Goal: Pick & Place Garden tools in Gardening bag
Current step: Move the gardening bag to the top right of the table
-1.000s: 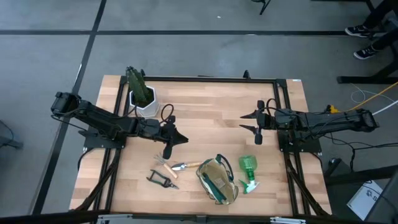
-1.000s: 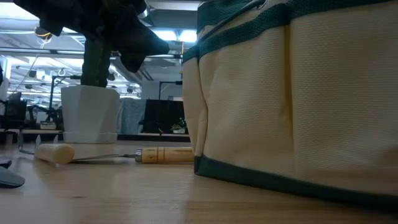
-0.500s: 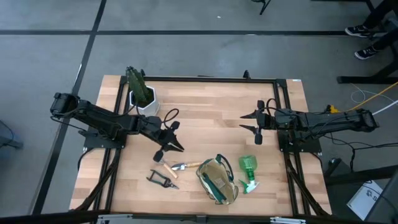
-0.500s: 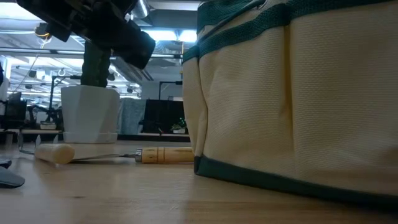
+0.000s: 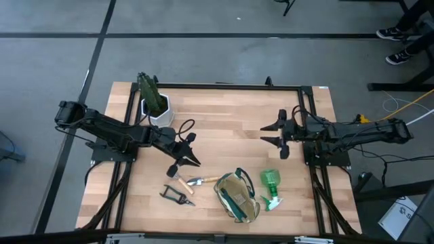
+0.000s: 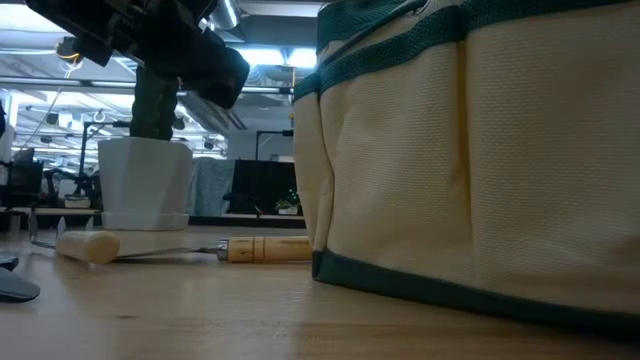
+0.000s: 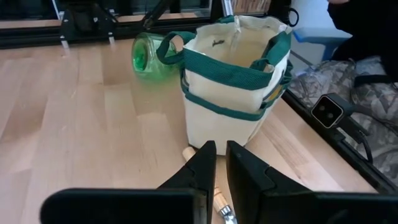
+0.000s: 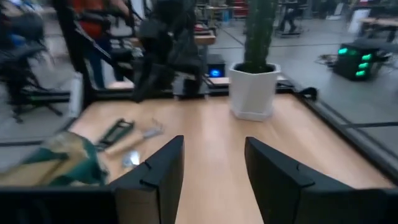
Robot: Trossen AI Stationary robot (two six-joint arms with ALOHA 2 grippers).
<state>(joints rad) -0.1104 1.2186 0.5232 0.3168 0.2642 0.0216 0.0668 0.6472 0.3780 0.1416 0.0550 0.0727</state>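
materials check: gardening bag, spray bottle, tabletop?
Gardening bag: looks like woven fabric, matte tan with green webbing trim; the weave shows in the low view.
Spray bottle: probably plastic, translucent green and glossy, with light passing through the body.
Tabletop: seems wood or a wood-look laminate, pale with plank seams and a satin sheen; which one is unclear.

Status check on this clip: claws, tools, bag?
Left claw nearly shut, empty, over the rake handle. Right claw part open, moving. Trowel, shears, spray bottle lie outside the bag.
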